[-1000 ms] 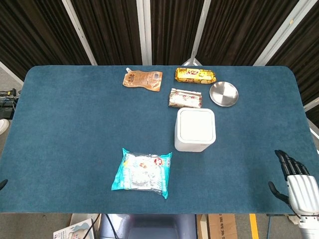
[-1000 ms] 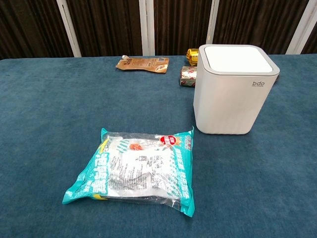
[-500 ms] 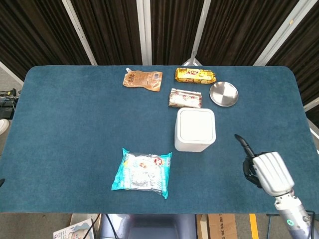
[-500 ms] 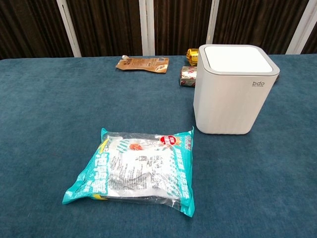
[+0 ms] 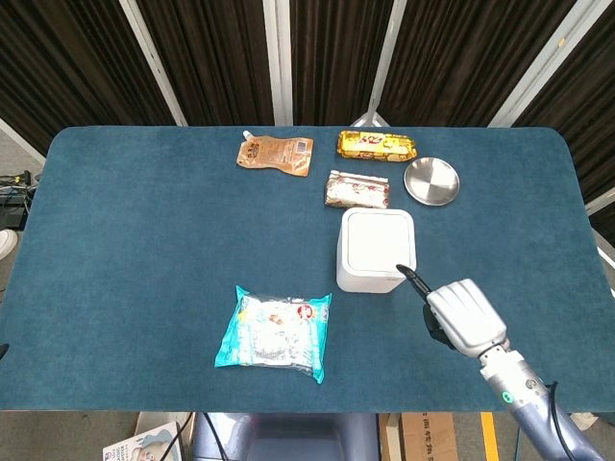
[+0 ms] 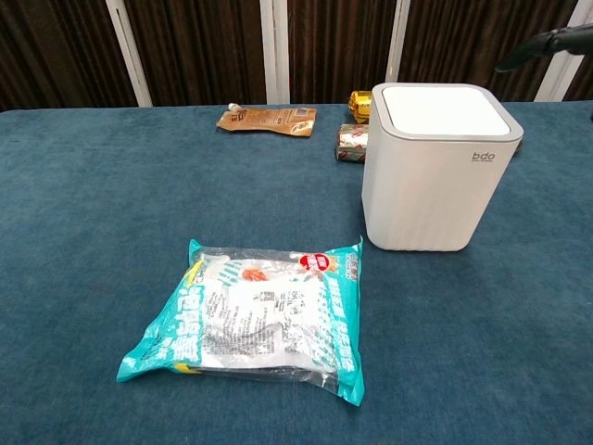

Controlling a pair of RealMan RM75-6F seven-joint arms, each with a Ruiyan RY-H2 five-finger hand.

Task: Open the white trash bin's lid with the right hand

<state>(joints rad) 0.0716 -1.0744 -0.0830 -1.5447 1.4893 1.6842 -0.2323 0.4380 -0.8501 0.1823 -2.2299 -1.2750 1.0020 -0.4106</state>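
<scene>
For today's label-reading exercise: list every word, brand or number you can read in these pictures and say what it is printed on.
"bdo": on the front of the white trash bin, near its top right corner.
Teal snack bag: print too small to read.
Brown pouch, gold packet, red-and-white packet: print too blurred to read.

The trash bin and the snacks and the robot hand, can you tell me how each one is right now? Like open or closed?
white trash bin: upright, lid closed
right hand: holds nothing, one finger pointing toward the bin, not touching it
teal snack bag: sealed, lying flat
brown pouch: lying flat, cap on
gold packet: lying flat, looks unopened
small wrapped snack: lying flat
metal dish: empty
</scene>
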